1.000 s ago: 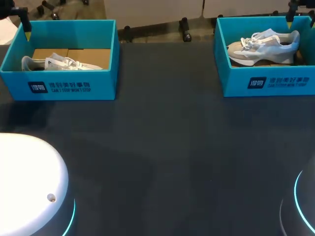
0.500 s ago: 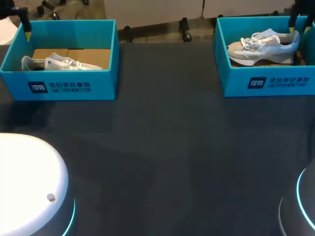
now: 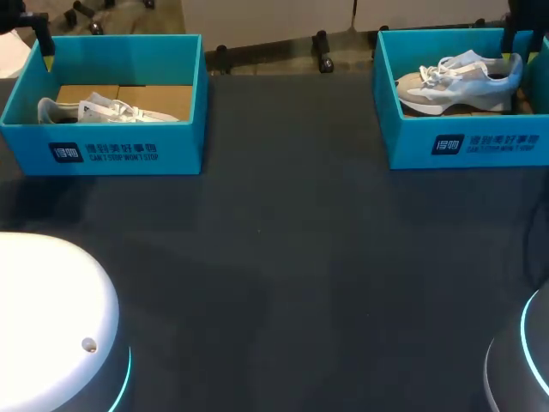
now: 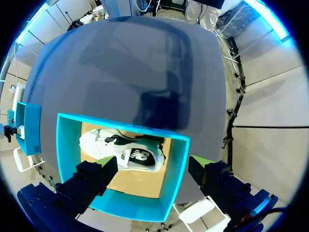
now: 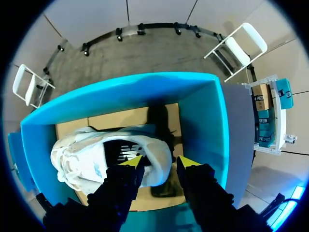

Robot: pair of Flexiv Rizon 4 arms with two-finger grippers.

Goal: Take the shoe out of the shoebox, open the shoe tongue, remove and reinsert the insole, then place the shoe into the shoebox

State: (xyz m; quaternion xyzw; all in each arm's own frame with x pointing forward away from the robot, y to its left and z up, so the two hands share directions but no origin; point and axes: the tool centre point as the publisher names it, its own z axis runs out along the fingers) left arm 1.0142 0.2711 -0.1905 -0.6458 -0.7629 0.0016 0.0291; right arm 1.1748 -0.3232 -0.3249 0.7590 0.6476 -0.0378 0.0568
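Observation:
A grey and pale blue shoe (image 3: 455, 81) lies in the teal shoebox (image 3: 463, 146) at the table's far right. My right gripper (image 3: 520, 39) hangs over that box's right end. In the right wrist view its yellow-tipped fingers (image 5: 133, 162) stand part open on either side of the heel of the shoe (image 5: 82, 154), inside the box (image 5: 203, 111). A second teal shoebox (image 3: 129, 150) at the far left holds a white shoe (image 3: 103, 110). My left gripper (image 3: 39, 34) hovers above that box's left end, open wide over the white shoe (image 4: 120, 150), touching nothing.
Brown cardboard lines the bottom of both boxes. The dark table (image 3: 283, 257) stretches between and in front of them. My two arm bases show at the near left (image 3: 51, 326) and near right (image 3: 523, 360).
My right gripper's fingers have closed in on the shoe's heel, and the gripper has come down slightly. The left arm and both shoes stay where they were.

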